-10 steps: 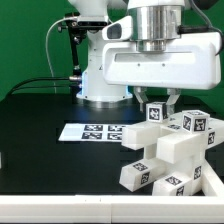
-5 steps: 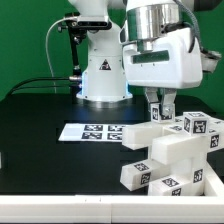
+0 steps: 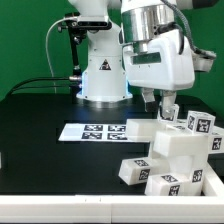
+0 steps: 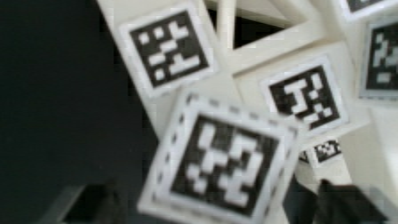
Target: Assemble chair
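Note:
The chair [image 3: 178,150] is a stack of chunky white tagged pieces at the exterior view's right, leaning and partly joined. My gripper [image 3: 162,106] stays over its top and is opening at a tagged white piece [image 3: 168,114] there. In the wrist view the gripper [image 4: 214,200] has a large square tag on that piece [image 4: 222,160] filling the space between the dark fingers [image 4: 347,195]. More tagged white faces [image 4: 178,55] lie beyond it. The lower parts of the stack are hidden from the wrist view.
The marker board [image 3: 92,131] lies flat on the black table to the exterior view's left of the chair. The arm's white base [image 3: 100,75] stands behind it, with black cables to its left. A green backdrop closes off the back.
The gripper has turned about its own axis and tilted, staying over the top of the stack. The chair pieces have shifted and lean more than before.

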Robot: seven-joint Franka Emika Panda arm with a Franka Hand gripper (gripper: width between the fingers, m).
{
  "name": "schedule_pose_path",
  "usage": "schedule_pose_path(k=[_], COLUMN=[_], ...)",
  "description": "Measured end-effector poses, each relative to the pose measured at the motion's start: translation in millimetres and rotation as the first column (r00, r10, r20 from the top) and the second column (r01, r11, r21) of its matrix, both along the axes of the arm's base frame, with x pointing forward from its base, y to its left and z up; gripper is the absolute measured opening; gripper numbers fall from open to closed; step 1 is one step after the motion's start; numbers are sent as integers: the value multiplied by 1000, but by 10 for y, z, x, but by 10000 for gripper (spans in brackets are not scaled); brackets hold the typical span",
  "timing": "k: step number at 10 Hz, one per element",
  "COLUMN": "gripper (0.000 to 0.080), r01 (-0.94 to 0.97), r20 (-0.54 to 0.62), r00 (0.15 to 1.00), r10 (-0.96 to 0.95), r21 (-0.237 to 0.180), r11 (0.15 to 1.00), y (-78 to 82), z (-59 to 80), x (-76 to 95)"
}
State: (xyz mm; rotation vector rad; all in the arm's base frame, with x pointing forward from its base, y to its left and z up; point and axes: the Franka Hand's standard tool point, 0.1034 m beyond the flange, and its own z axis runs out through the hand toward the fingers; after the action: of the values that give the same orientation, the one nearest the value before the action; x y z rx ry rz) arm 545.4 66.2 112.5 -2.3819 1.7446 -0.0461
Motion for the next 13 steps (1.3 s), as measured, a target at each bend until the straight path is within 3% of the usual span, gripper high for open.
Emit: schedule_pose_path(k=[3, 5, 6, 9, 12, 13], gripper=[646, 648, 648, 648, 648, 648], r01=[-451, -578, -632, -740, -865, -931], r20=[-27, 8, 3, 18, -4, -49], r00=[892, 815, 772, 665, 482, 325], r10=[450, 580, 635, 747, 876, 944], r21=[-46, -77, -93, -127, -162, -192], r11=[891, 813, 769, 661, 475, 310], y=[75, -124, -135, -70, -103, -96], z=[-9, -70, -69, 135, 93, 98], x=[29, 50, 50, 46, 29, 29])
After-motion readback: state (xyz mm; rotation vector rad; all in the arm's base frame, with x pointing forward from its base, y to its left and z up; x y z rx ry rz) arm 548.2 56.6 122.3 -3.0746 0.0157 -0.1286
